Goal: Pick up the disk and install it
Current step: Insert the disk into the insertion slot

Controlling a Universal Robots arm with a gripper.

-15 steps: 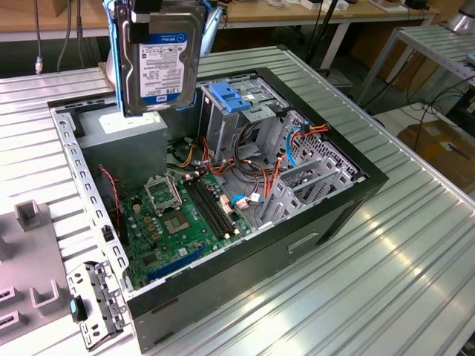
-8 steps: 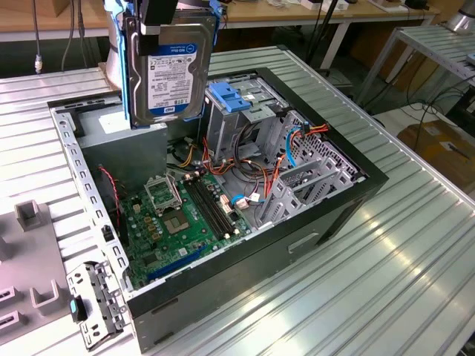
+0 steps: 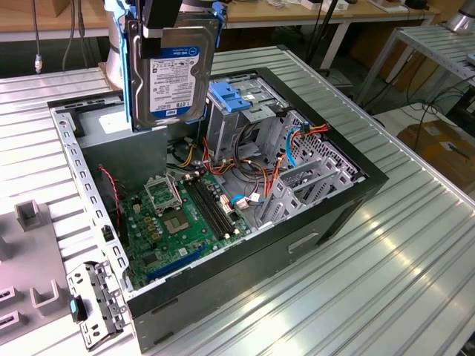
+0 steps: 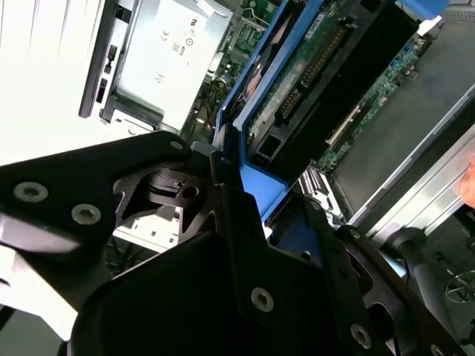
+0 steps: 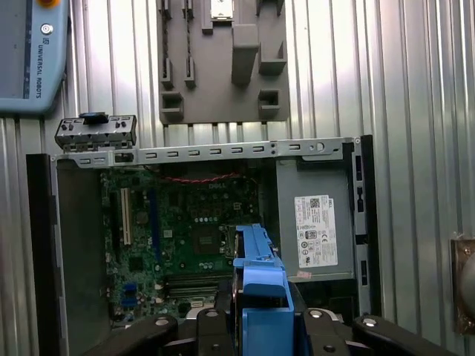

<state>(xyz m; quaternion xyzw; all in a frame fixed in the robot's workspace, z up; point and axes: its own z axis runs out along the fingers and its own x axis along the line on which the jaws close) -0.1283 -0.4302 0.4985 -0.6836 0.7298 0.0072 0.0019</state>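
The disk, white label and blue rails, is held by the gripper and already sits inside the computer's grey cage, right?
Not quite. In the exterior view the gripper holds the disk in the air above the open computer case, outside the grey cage.

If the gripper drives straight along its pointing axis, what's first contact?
The disk held in the gripper leads. Straight down, it would likely meet the motherboard edge beside the grey power supply box, not the drive cage; depth is unclear.
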